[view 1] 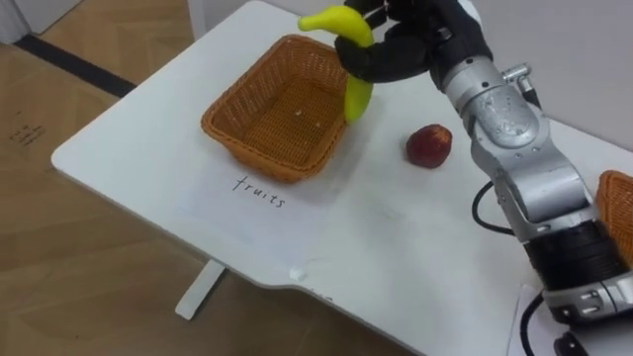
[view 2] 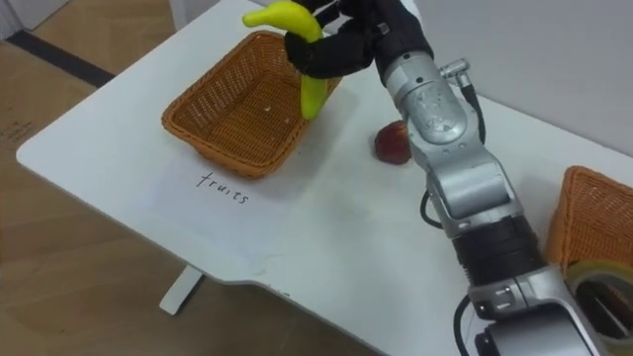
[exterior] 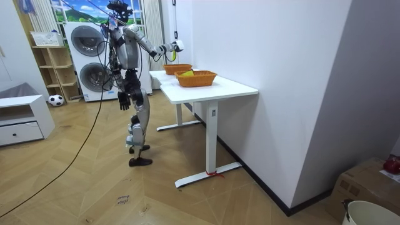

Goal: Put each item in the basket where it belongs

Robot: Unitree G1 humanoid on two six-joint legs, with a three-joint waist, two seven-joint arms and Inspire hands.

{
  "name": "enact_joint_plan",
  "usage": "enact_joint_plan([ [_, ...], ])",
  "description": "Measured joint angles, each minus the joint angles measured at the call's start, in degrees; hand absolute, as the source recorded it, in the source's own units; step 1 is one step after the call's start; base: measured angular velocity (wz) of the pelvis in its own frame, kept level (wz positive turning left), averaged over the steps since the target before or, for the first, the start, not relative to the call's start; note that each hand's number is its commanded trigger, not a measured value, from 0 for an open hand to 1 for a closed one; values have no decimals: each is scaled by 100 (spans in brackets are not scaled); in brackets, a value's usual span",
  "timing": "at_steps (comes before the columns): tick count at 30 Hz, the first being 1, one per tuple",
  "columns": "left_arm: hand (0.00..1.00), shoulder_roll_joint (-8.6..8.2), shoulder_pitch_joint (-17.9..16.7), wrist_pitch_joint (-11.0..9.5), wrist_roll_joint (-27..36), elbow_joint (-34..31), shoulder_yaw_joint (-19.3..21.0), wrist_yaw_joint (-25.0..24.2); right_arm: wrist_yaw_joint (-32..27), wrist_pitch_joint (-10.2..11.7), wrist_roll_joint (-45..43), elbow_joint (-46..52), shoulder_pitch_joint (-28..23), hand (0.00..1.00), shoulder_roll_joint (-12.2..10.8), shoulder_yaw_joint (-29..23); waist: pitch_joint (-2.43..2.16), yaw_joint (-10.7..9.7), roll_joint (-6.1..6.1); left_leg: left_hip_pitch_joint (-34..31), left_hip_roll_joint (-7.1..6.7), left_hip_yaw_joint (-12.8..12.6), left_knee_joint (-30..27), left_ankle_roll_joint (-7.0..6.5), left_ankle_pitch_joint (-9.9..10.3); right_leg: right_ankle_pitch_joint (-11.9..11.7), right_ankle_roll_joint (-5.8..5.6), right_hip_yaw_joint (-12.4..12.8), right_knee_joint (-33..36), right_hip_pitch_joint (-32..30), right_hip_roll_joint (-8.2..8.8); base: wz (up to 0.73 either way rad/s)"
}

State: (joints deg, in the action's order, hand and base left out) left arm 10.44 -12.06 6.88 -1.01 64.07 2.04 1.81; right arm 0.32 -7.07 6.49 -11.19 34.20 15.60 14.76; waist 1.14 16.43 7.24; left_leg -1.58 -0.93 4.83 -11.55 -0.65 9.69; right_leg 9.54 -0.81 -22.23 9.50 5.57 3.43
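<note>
1. Holding check: your right hand point(view 1: 396, 49) is curled tight round the middle of the banana point(view 1: 358, 97), fingers wrapped across it. Nothing else is in that grasp.
2. Position: the banana is in the air over the far right rim of the fruit basket point(view 1: 242, 148). Its lower tip hangs just above that rim. Contact with the weave not seen.
3. Reason for the hold (judgement): a mid-body grip leaves both ends free, and the height lets the fruit pass over the basket wall before release. The basket shows bare weave inside, so any spot should take it.
4. Long axis: steep, close to upright. The upper end bends over toward the basket's far left side; the lower end points down at the right rim. Expect it to tip flat once you let go.
5. Apple point(view 1: 428, 145): lying on the white table point(view 1: 148, 158) to the right of the fruit basket, apart from it. Probably the next pick.
6. Handwritten label sheet point(view 1: 259, 190): just in front of the fruit basket's near wall.
7. Second wicker basket point(view 1: 618, 203): well to the right of the fruit basket.
8. Left hand point(exterior: 123, 99): hanging by the robot's hip, well away from the fruit basket, idle. It is fully open.
</note>
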Motion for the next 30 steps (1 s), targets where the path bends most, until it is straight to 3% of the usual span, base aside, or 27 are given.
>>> enact_joint_plan([
  [8, 0, -28, -51, 94, -141, -114, -3, -121, -103, 0, 243, -180, 3, 100, -126, 45, -5, 130, 7, -33, -4, 41, -31, 1, 0, 3, -5, -160, 2, 3, 4, 3],
  [14, 0, -29, -109, 136, -145, -227, 0, -132, -193, 0, 275, -185, 4, 100, -128, 172, -18, 137, 26, -34, -9, 47, -31, 1, 0, 5, -7, -183, 5, 8, 12, 0],
  [18, 0, -16, -153, 165, -206, -349, 2, -163, -206, -1, 274, -425, 14, 100, -128, 203, -29, 143, 41, -34, -46, 137, -37, -3, -3, 26, -42, -336, 9, 35, 40, 8],
  [24, 0, -12, -162, 192, -245, -390, 2, -248, -221, -2, 449, -664, 32, 100, -125, 202, -31, 279, 110, -67, -79, 190, -75, -11, -8, 40, -60, -375, 11, 31, 61, 6],
  [30, 0, -10, -218, 209, -247, -392, -1, -251, -235, -2, 472, -1061, 387, 100, -116, 210, -20, 364, 123, -98, -79, 197, -104, -11, -7, 40, -60, -382, 8, 27, 57, 3],
])
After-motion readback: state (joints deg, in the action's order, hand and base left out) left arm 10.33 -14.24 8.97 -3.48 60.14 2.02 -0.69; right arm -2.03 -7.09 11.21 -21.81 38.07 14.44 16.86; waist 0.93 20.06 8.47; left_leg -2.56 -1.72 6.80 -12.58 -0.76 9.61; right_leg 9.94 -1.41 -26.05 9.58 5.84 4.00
